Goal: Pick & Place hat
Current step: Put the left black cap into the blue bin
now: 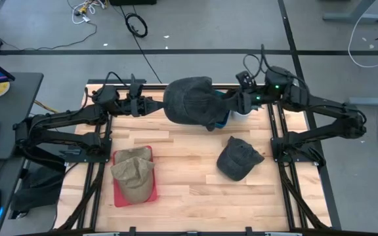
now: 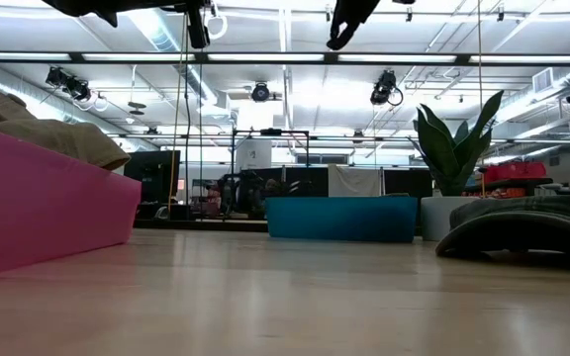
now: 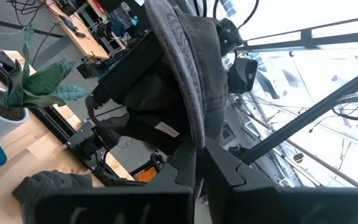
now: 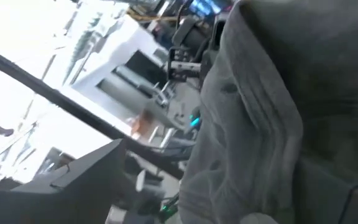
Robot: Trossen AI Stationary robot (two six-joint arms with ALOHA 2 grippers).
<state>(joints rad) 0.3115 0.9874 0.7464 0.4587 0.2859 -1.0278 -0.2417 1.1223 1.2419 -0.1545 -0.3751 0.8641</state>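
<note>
A dark grey cap [image 1: 189, 101] hangs in the air over the table's far middle, between both arms. My left gripper [image 1: 157, 105] is at the cap's left side and is shut on it. My right gripper [image 1: 236, 103] is at the cap's right side, open, with its fingers [image 4: 86, 180] wide apart and the grey cloth [image 4: 247, 143] between them. A gap shows between that finger and the cloth. A second dark cap [image 1: 239, 159] lies on the table to the right. A tan cap [image 1: 133, 172] lies on a red tray [image 1: 118, 195]. My left gripper pinches the grey cap's edge [image 3: 194, 134] between its two fingers [image 3: 229, 168], coming level from the table's left. The cap is lifted clear of the table and stands out beyond the fingers. My right gripper: I cannot tell whether it touches the cap.
A blue bin [image 1: 227, 118] stands on the table under the held cap's right part, also seen as the blue bin [image 2: 339, 218] in the low view. A potted plant [image 2: 453, 158] stands by it. Bare wood lies in the table's near middle [image 1: 195, 190].
</note>
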